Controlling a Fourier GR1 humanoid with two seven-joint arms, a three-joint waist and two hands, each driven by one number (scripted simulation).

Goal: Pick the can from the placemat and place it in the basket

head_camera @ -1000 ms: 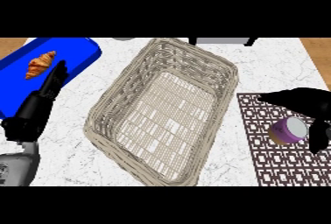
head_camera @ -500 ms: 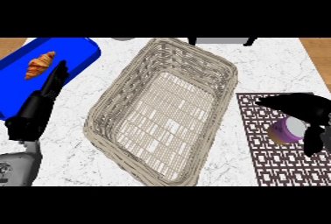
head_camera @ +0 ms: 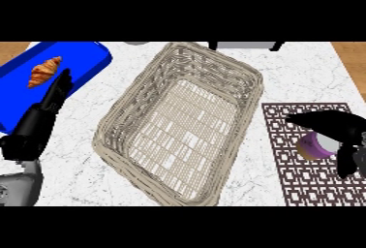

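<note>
Since a second ago, the right hand (head_camera: 336, 127) has shifted slightly along the placemat (head_camera: 286, 160) and closed in on the can (head_camera: 314, 147); basket (head_camera: 178, 121) and left hand (head_camera: 44, 114) have not moved. Fingers and thumb are still open by the can, which lies on the mat under the palm, its purple side showing toward the basket. That basket sits well to the hand's left. Far across, the left hand rests open, fingers straight, its tips beside a blue tray (head_camera: 79, 60) holding a croissant (head_camera: 44, 71).
</note>
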